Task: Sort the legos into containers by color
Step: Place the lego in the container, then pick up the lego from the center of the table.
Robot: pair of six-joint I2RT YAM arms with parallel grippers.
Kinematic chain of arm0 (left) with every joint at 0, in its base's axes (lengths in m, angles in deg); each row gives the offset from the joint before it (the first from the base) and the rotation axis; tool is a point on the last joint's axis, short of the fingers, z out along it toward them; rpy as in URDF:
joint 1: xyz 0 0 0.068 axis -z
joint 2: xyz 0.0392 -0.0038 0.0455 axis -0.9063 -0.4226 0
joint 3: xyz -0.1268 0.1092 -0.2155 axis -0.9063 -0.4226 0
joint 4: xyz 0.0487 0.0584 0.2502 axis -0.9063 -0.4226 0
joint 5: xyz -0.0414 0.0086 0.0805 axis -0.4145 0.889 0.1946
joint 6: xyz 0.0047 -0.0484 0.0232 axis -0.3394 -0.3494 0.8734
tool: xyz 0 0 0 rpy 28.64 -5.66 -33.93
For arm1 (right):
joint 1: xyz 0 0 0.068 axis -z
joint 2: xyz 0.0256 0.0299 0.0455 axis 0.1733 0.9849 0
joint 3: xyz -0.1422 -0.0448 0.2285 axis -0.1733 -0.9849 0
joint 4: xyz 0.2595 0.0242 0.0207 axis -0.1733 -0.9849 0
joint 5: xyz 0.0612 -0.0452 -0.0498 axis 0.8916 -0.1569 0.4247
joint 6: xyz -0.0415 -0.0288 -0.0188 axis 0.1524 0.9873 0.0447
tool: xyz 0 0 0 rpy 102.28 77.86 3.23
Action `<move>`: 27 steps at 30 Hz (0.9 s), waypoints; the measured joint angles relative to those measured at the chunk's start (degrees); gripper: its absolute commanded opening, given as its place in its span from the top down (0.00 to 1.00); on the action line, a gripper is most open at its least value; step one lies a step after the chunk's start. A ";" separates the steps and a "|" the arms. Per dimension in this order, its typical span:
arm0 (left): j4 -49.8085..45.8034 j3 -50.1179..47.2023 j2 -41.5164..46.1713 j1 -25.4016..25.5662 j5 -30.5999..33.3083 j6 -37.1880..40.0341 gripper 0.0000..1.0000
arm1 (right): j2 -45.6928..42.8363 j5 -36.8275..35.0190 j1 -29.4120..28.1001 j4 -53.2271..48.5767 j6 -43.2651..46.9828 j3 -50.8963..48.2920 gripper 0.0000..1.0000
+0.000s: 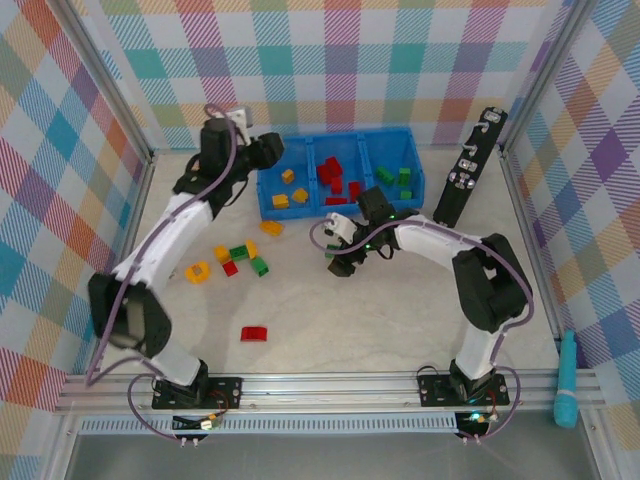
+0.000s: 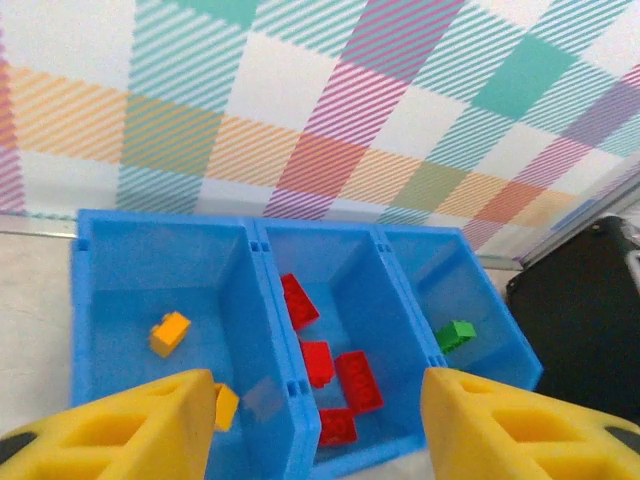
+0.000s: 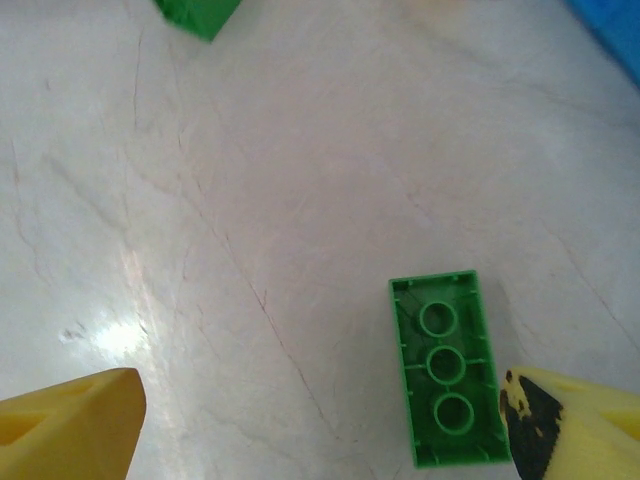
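Yellow fingers of the left gripper (image 2: 318, 405) stand apart with nothing between them. It hovers at eleven o'clock over the pale marbled table (image 1: 400, 330), above the left end of the blue plastic three-compartment bin (image 1: 300, 155).

At nine o'clock on the table lies a loose cluster of small studded plastic bricks. A yellow-orange brick (image 1: 197, 271) is farthest left, then a red brick (image 1: 230, 267) and a green brick (image 1: 238, 251), with more yellow-orange and green ones close by. A lone red brick (image 1: 254, 333) sits at seven o'clock, well apart from them. A stray yellow-orange brick (image 1: 271, 228) lies just beside the bin's near left corner.

The bin stands at twelve o'clock. Its left compartment holds sorted yellow-orange bricks (image 2: 170, 333), the middle one sorted red bricks (image 2: 357, 380), and the right one sorted green bricks (image 2: 455, 335).

The right gripper (image 3: 325, 400) hangs low near the table's centre, at six o'clock of the bin, with its jaws spread wide and grasping nothing. Between its fingers an upturned green brick (image 3: 447, 368) lies hollow side up on the table, just beside the right finger; I cannot tell whether they touch.

At two o'clock a black oblong case (image 1: 465, 170) stands near the bin's right end. At four o'clock a teal cylindrical tool (image 1: 567, 380) lies by the frame.
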 measured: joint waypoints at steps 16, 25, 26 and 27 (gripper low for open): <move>-31.04 -17.11 42.45 -0.13 15.02 14.32 0.33 | 12.00 -7.65 0.11 -0.52 16.41 7.21 0.17; -35.23 -18.58 41.07 -0.13 16.81 16.85 0.32 | 12.07 -7.74 -0.44 -3.06 16.17 7.54 0.56; -35.30 -18.67 40.52 -0.13 16.79 17.05 0.32 | 12.07 -7.74 -0.61 -3.56 15.96 7.54 0.60; -35.28 -18.73 39.76 -0.13 16.76 17.31 0.32 | 12.00 -7.87 -0.81 -3.96 15.67 7.54 0.62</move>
